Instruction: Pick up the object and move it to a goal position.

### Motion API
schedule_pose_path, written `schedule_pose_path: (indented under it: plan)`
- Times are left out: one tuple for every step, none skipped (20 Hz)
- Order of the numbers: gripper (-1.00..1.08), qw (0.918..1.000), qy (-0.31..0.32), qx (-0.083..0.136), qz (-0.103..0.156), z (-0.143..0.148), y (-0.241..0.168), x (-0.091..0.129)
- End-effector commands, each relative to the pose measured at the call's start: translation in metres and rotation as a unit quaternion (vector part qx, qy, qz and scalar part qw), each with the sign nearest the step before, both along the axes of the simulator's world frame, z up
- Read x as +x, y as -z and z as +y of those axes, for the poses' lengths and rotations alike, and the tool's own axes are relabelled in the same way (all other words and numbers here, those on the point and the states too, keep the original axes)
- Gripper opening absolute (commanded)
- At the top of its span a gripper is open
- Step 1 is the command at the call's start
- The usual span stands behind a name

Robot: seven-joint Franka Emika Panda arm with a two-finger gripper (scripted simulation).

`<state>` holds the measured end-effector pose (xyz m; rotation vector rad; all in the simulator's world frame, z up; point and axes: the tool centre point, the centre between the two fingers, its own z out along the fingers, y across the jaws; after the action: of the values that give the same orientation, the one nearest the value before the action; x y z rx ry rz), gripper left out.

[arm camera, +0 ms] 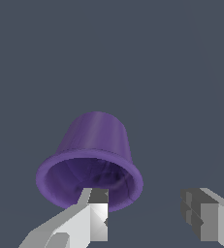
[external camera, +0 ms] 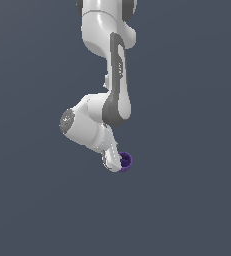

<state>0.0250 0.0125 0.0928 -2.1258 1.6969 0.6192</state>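
The object (arm camera: 96,140) is a small purple cup with a flared rim and a hollow mouth that faces the wrist camera. In the exterior view the object (external camera: 127,160) lies beside the tip of the white arm, on the exterior view's right of the hand. My gripper (arm camera: 147,215) is open. One finger (arm camera: 96,213) sits at the cup's mouth, overlapping the near rim. The other finger (arm camera: 203,215) stands well outside the cup, with a visible gap to its rim. In the exterior view the gripper (external camera: 118,162) is mostly hidden by the hand.
A plain dark grey-blue surface (external camera: 187,200) fills both views. The white arm (external camera: 112,90) comes in from the exterior view's top edge and bends over the cup.
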Motion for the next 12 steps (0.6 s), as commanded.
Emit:
schedule_pose_path:
  plan:
    - [0.28, 1.0000, 0.000, 0.000, 0.001, 0.003, 0.004, -0.001]
    - [0.28, 1.0000, 0.001, 0.000, 0.001, 0.005, 0.008, -0.001]
    - [0.28, 1.0000, 0.001, 0.001, 0.001, 0.007, 0.011, -0.002]
    - [0.28, 1.0000, 0.002, 0.001, 0.001, 0.010, 0.015, -0.002]
    - [0.28, 1.0000, 0.002, 0.001, 0.002, 0.012, 0.018, -0.003]
    - [0.28, 1.0000, 0.002, 0.001, 0.002, 0.013, 0.021, -0.003]
    - [0.28, 1.0000, 0.002, 0.001, 0.002, 0.015, 0.022, -0.004]
    - [0.28, 1.0000, 0.003, 0.001, 0.002, 0.015, 0.024, -0.004]
    - [0.28, 1.0000, 0.003, 0.001, 0.002, 0.015, 0.024, -0.004]
    - [-1.00, 1.0000, 0.003, 0.001, 0.002, 0.015, 0.024, -0.004]
    - [-1.00, 1.0000, 0.003, 0.001, 0.002, 0.015, 0.024, -0.004]
    - [-1.00, 1.0000, 0.003, 0.001, 0.002, 0.015, 0.024, -0.004]
